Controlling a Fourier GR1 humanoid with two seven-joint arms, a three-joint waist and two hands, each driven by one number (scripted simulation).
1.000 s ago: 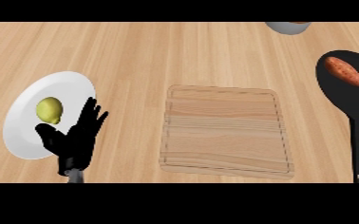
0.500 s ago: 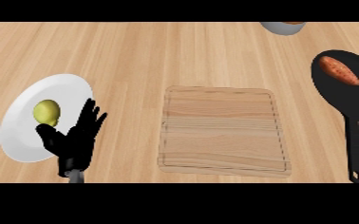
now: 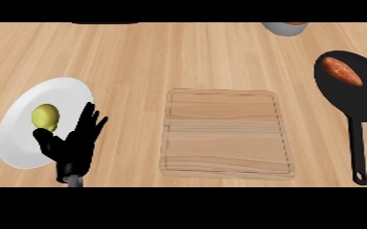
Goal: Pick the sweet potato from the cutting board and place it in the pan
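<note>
The orange-brown sweet potato (image 3: 342,71) lies inside the black pan (image 3: 344,89) at the right edge, the pan's long handle pointing toward the bottom. The wooden cutting board (image 3: 225,133) sits bare in the middle of the counter. My left hand (image 3: 70,147) stays open at the lower left, fingers up, partly over the white plate's rim. My right hand does not show.
A white plate (image 3: 28,121) at the left holds a yellow-green round fruit (image 3: 46,117). A grey bowl (image 3: 287,27) peeks in at the top right. A dark object (image 3: 104,23) shows at the top edge.
The whole view has shifted slightly left, so the pan and sweet potato sit further from the right edge. The left hand has not moved relative to the plate.
</note>
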